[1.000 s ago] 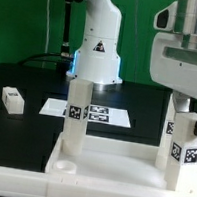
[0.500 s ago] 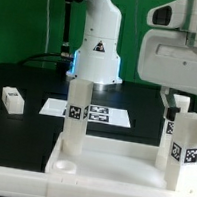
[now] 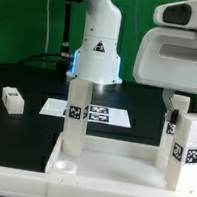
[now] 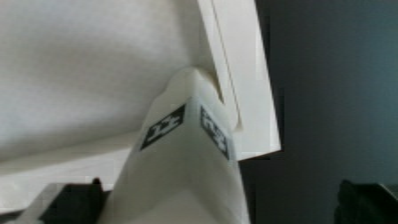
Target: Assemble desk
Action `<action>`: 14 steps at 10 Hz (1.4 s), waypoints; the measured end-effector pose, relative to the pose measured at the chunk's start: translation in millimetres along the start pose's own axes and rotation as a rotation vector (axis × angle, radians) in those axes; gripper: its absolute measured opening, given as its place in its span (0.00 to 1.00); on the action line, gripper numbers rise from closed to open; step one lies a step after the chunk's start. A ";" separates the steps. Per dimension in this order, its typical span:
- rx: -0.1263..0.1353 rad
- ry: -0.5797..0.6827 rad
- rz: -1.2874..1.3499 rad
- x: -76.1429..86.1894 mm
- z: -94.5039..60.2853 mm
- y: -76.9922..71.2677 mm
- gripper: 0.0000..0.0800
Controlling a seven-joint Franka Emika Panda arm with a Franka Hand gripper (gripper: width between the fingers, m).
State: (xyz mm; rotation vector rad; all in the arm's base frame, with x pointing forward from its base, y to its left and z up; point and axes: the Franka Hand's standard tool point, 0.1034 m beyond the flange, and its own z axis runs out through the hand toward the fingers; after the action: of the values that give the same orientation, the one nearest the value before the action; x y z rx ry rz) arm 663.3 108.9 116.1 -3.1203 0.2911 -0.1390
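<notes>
**Arm raised above the right-hand leg, gripper released**

From the exterior view's left: a small white square-section leg point(image 3: 13, 99) lies on the black table point(image 3: 28, 82). The flat white marker board point(image 3: 85, 112) lies mid-table. The white plastic rimmed tabletop point(image 3: 108, 164) carries three upright white tagged legs point(image 3: 77, 114) point(image 3: 185, 150). Above the right one, the robot's two-finger gripper point(image 3: 177, 103) hangs with fingers spread, holding nothing.

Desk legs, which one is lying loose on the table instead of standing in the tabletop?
The leg lying on the black table at the exterior view's left. The three others stand upright in the tabletop.
</notes>
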 end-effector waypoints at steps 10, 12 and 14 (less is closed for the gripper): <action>-0.009 -0.001 -0.366 2.3 1.0 7.3 0.36; -0.006 -0.003 -0.319 2.2 1.1 7.8 0.36; 0.010 -0.010 -0.070 3.1 1.6 11.0 0.36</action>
State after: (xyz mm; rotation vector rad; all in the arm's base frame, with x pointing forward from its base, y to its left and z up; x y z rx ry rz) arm 664.5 97.5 114.6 -3.1214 0.1806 -0.1251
